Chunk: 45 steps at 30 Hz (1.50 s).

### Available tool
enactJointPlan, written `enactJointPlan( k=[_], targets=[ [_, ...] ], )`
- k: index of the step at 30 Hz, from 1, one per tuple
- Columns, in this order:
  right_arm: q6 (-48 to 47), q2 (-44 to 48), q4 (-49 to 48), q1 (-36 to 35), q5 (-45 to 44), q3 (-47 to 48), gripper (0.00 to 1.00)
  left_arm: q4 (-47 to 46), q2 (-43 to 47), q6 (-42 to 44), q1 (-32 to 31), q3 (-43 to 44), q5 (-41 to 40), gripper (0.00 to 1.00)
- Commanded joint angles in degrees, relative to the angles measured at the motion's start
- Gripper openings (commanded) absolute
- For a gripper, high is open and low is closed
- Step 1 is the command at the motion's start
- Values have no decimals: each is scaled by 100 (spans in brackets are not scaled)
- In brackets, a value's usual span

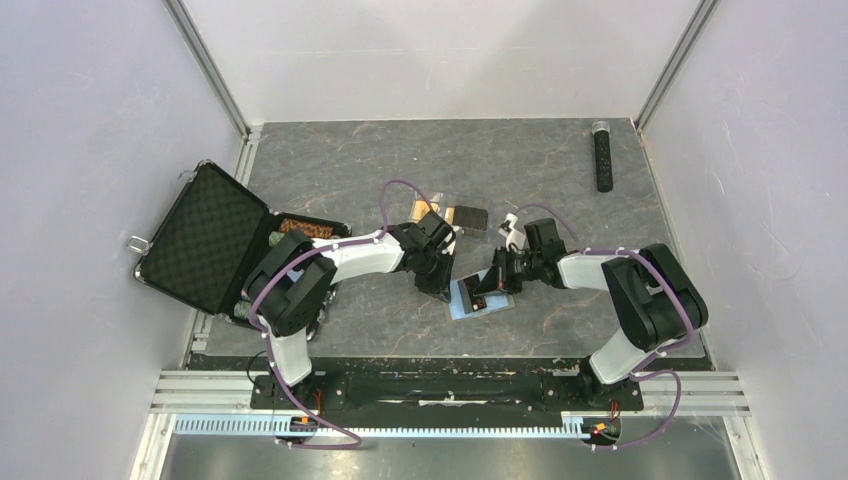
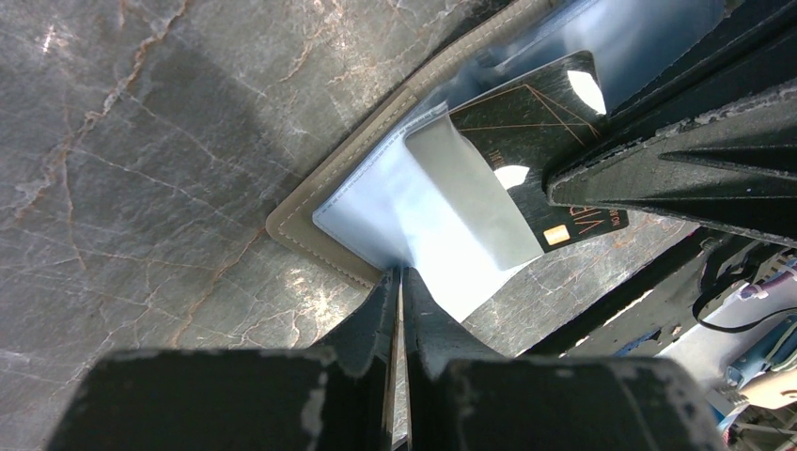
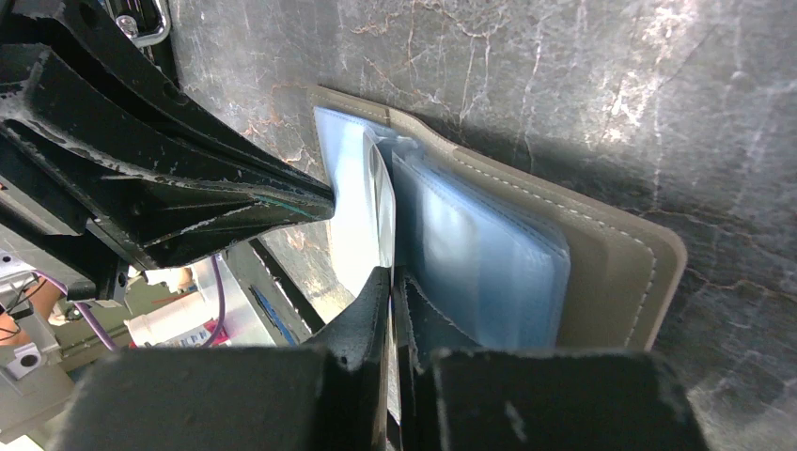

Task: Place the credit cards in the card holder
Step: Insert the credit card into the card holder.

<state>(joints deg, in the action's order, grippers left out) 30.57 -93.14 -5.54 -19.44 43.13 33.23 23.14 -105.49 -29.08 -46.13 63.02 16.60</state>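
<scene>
Left wrist shows left hand (image 2: 401, 274) pinching card holder (image 2: 310, 205), right hand (image 3: 390, 274) pinching dark credit card (image 2: 512, 122), lettering unreadable.

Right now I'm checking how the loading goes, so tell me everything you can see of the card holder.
The card holder lies open on the grey marbled table: a taupe, leather-like cover with pale stitching, holding light blue clear plastic sleeves. A dark card with a gold chip sits partly under one raised sleeve. The left tool pinches a sleeve edge; the right tool, shut, seems to grip the card.
</scene>
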Motion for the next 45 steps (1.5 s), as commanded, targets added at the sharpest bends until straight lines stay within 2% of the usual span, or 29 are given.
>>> enactJointPlan(
  k=[1,12,16,23,25,30,39,45],
  targets=[
    [-166,-95,174,-180,-375,52,2,275,-130,287,-98,-11,-368,11],
    [-101,-191,398,-463,-612,215,5,352,-17,280,-98,203,-418,12],
    [-226,-205,661,-499,-736,334,10,407,92,271,-102,315,-516,13],
    [-710,27,1510,-549,-1361,780,35,420,455,159,-94,393,-701,18],
    [-809,77,1654,-593,-1427,855,39,420,529,131,-88,395,-728,18],
    [-986,188,1892,-674,-1555,932,46,451,532,87,-80,335,-777,17],
    [-1285,289,2364,-802,-1885,1109,60,148,182,105,-85,129,-369,7],
    [-1411,346,2478,-820,-1892,1050,60,-95,-129,53,-89,137,-19,2]
  ],
)
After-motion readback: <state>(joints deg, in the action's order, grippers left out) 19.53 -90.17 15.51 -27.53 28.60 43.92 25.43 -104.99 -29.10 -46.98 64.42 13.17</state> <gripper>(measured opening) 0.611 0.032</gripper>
